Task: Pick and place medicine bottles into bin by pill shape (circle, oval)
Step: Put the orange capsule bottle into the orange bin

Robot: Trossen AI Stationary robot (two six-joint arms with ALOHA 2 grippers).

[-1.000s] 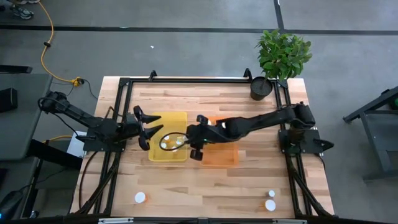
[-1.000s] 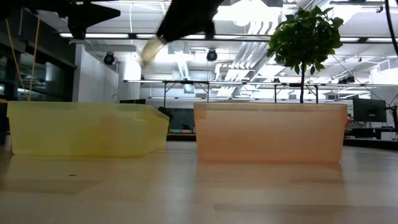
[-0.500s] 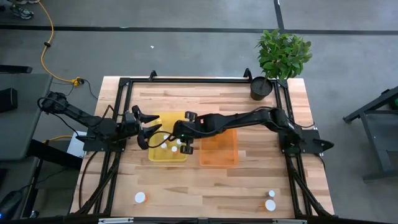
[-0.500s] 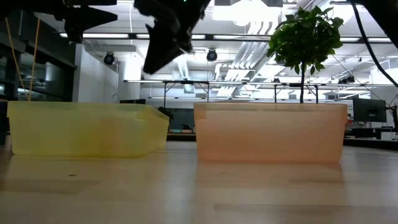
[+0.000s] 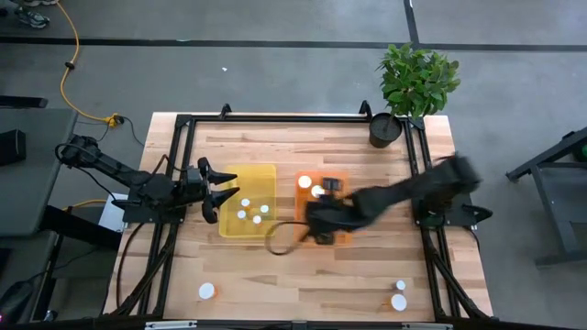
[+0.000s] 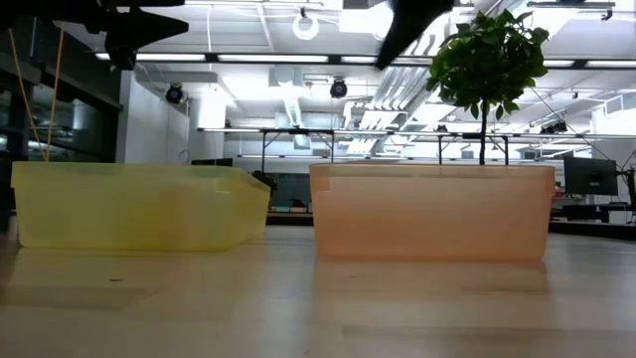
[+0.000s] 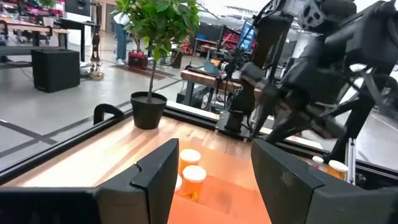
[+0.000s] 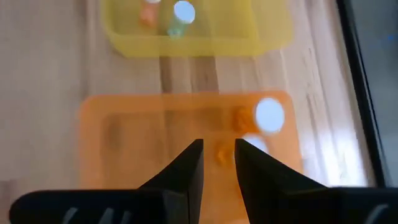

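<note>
My right gripper (image 5: 316,225) hangs over the orange bin (image 5: 341,203), empty, its fingers a narrow gap apart in the right wrist view (image 8: 219,146). My left gripper (image 5: 223,192) is open and empty over the left edge of the yellow bin (image 5: 266,174). Several white-capped medicine bottles (image 5: 246,203) lie in the yellow bin. Two more bottles (image 5: 312,186) stand in the orange bin's far left corner; they also show in the left wrist view (image 7: 193,174). Three bottles stand on the table near its front edge, one at the left (image 5: 207,291) and two at the right (image 5: 399,294).
A black plant pot (image 5: 385,130) with a green plant stands at the table's far right corner. A black frame rail (image 5: 293,117) runs around the table. Bare wood lies between the bins and the front edge.
My right gripper carried a bottle above the yellow bin; half a second ago the bottle no longer showed between its fingers. The gripper has since swung fast toward the table's right and near side, over the orange bin. One more white cap shows in the yellow bin.
</note>
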